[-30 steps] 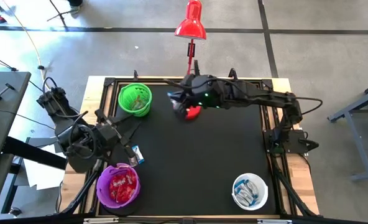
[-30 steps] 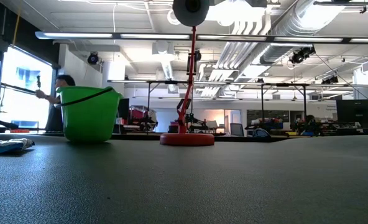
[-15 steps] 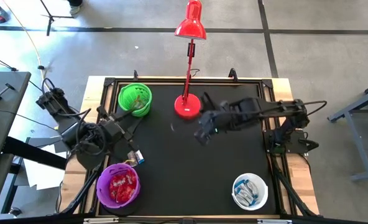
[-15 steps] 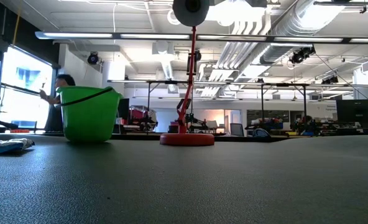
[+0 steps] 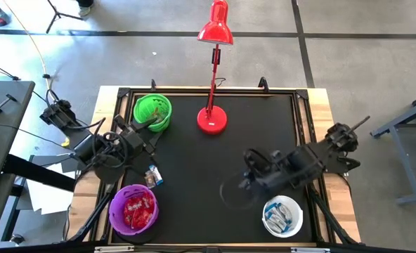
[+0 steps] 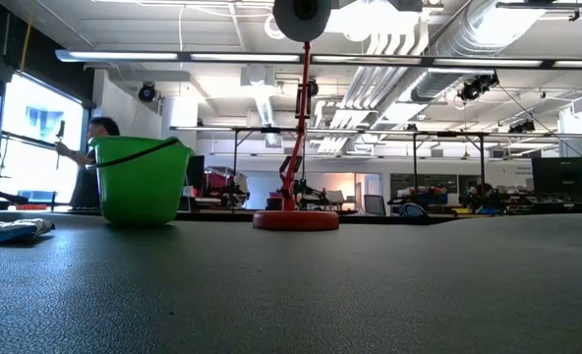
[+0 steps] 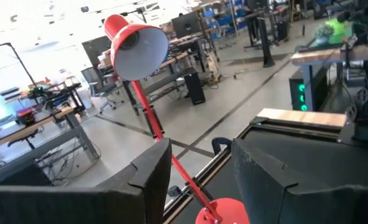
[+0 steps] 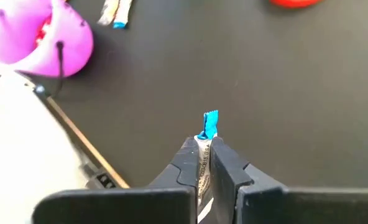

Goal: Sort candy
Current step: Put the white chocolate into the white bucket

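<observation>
A blue-and-white wrapped candy (image 8: 209, 122) sits in my shut right gripper (image 8: 204, 146), which shows blurred in the high view (image 5: 244, 184), above the mat just beside the white bowl (image 5: 283, 216) of blue-and-white candy. Another candy (image 5: 152, 175) lies flat on the mat near the purple bowl (image 5: 133, 209) of red candy; it also shows in the right wrist view (image 8: 115, 12) and low view (image 6: 14, 229). My left gripper (image 5: 139, 132) is open and empty beside the green bowl (image 5: 152, 112); in its wrist view (image 7: 199, 180) the fingers frame the lamp. My right gripper pinches the blue-and-white candy between its two fingers, the wrapper lying along them. Its twisted blue end (image 8: 210, 117) sticks out past the fingertips (image 8: 189, 152). The candy is lifted clear of the mat.
A red desk lamp stands with its base (image 5: 212, 121) at the mat's far middle, its head beyond the far edge. The bowls stand at the far left, near left and near right of the black mat (image 5: 215, 190). A person (image 6: 92, 138) is in the room behind.
My right gripper has swept quickly from beside the lamp base at the far edge toward the near right, arriving next to the white bowl. My left arm has shifted a little toward the far edge, closer to the green bowl.
</observation>
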{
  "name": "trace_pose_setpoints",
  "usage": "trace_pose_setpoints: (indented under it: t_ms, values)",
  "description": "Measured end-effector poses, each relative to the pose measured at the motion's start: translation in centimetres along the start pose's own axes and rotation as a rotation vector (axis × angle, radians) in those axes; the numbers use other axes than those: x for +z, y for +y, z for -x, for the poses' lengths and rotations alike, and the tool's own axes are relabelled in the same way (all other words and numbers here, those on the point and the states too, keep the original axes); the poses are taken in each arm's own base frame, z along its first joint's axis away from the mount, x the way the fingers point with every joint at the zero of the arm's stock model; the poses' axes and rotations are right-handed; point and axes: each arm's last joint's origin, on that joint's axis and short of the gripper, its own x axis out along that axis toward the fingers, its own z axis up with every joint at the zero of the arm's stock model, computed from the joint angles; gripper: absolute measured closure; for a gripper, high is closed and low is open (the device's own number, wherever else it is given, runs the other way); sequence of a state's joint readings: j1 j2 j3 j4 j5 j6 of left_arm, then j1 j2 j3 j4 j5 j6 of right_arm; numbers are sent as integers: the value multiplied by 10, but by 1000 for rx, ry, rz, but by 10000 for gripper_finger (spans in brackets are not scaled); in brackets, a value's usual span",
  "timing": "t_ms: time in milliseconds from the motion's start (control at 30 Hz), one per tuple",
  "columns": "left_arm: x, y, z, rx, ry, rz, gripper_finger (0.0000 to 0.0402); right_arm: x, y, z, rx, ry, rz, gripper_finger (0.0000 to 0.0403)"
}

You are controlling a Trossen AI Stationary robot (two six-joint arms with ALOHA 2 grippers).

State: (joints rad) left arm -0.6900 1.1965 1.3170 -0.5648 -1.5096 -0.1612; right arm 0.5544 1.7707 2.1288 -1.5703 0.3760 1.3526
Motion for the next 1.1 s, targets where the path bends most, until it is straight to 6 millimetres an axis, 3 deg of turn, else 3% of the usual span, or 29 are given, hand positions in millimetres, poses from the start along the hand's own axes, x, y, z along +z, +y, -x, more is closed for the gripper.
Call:
trace_pose_setpoints:
  t_ms: [167,433,800,1100]
  values:
    - [0,1,-4,11,5,-14,248,-24,5,7,25,22,-40,394]
    - [0,2,-9,33,14,-50,248,-62,3,-15,-89,99,-133,394]
    - [5,9,-36,147,43,-42,248,-102,2,-1,-69,117,-214,394]
    - [22,15,-58,119,21,23,248,-157,-36,-17,-197,161,-313,394]
